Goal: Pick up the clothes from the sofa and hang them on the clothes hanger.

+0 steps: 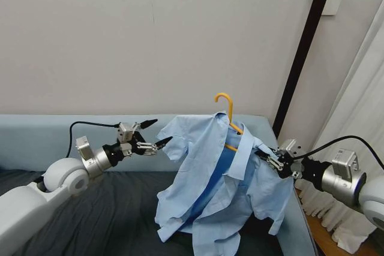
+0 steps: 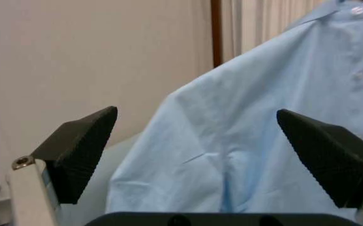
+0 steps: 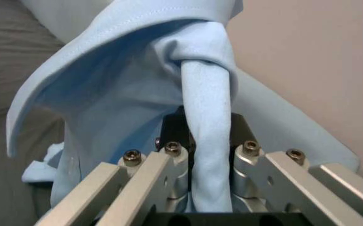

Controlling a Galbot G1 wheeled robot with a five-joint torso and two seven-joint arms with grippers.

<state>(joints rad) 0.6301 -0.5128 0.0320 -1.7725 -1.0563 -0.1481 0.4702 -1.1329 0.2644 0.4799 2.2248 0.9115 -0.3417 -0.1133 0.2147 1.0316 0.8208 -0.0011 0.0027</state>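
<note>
A light blue shirt (image 1: pixel 219 190) hangs on a yellow hanger (image 1: pixel 227 109), held up above the sofa (image 1: pixel 90 214). My right gripper (image 1: pixel 268 157) is shut on the shirt's right shoulder; in the right wrist view a pinched fold of blue cloth (image 3: pixel 207 136) runs down between its fingers (image 3: pixel 169 150). My left gripper (image 1: pixel 156 133) is open just left of the shirt's other shoulder, not touching it. In the left wrist view its two black pads (image 2: pixel 81 150) stand wide apart with the blue shirt (image 2: pixel 232 150) beyond them.
The sofa has a pale blue back (image 1: pixel 36 136) and a dark grey seat. A black pole (image 1: pixel 303 52) rises to the right of the shirt. A white curtain (image 1: pixel 360 118) hangs at the far right, against a plain wall.
</note>
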